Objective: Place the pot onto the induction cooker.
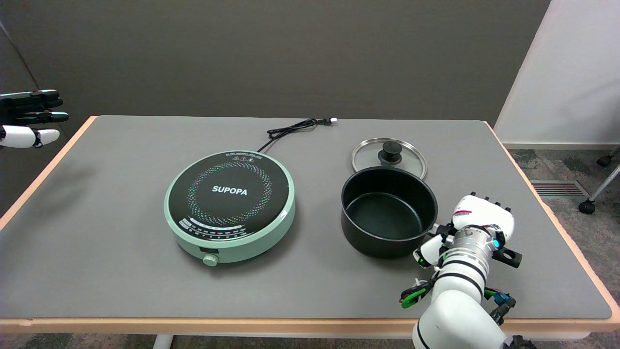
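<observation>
Looking down from the head cam I count one pot (389, 210), one lid (389, 156), one induction cooker (230, 204) and one power cord (296, 129), all sitting on the grey tabletop (97, 232). My right hand (472, 225) is right up against the pot's right side, low over the tabletop, but it faces away from the camera, so I honestly can't tell if the fingers are wrapped on anything or just sitting spread next to it. The pot is black, upright, nothing inside it, and it stands to the right of the cooker with a clear strip of tabletop between them. The glass lid with its black knob lies flat just behind the pot, partly hidden by the rim. The cooker is mint green with a black top reading SUPOPA, a knob at the front, and the cord trails off behind it.
</observation>
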You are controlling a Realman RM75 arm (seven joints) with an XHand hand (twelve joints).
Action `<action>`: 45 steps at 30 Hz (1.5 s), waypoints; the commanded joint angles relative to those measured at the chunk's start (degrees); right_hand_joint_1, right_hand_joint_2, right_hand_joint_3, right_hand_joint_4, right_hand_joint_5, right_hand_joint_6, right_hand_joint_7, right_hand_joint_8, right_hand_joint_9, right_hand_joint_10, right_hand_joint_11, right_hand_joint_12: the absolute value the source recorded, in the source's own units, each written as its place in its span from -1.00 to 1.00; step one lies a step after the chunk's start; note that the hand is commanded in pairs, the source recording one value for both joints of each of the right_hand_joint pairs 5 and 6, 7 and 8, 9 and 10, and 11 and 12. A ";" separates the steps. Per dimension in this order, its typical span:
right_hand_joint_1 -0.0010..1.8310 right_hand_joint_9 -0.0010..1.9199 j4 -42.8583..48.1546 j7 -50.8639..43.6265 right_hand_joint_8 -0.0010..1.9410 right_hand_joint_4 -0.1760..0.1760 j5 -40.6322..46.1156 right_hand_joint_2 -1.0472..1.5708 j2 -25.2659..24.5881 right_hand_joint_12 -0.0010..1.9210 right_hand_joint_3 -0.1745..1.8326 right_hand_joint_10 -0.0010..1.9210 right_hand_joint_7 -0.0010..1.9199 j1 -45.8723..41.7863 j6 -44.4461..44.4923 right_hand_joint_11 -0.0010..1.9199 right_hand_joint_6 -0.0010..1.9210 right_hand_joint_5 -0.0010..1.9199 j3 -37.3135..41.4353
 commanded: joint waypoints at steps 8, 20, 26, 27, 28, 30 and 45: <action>0.20 -0.09 -0.07 -0.05 -0.10 1.00 3.15 -0.59 -0.54 -0.09 0.85 -0.09 -0.09 -0.02 1.34 -0.09 -0.09 -0.09 -1.50; 0.26 0.05 0.09 -0.05 0.04 0.13 2.91 -0.63 -0.54 0.05 1.00 0.05 0.05 -0.02 1.34 0.05 0.05 0.05 -1.61; 0.30 0.14 0.17 -0.05 0.13 0.01 2.91 -0.63 -0.70 0.14 1.00 0.14 0.14 -0.02 1.42 0.14 0.14 0.14 -1.69; 0.30 0.14 0.17 -0.05 0.13 0.01 2.91 -0.63 -0.73 0.14 1.00 0.14 0.14 -0.02 1.51 0.14 0.14 0.14 -1.77; 0.30 0.15 0.17 -0.05 0.14 0.00 2.91 -0.63 -0.78 0.15 1.00 0.15 0.15 -0.02 1.72 0.15 0.15 0.15 -1.88; 0.31 0.16 0.17 -0.05 0.15 -0.02 2.88 -0.64 -0.89 0.16 1.00 0.16 0.16 -0.02 2.23 0.16 0.16 0.16 -2.42; 0.29 0.52 0.17 0.51 0.50 -0.56 1.71 -0.45 -1.90 0.52 0.98 0.52 0.52 -0.02 3.66 0.52 0.52 0.52 -3.66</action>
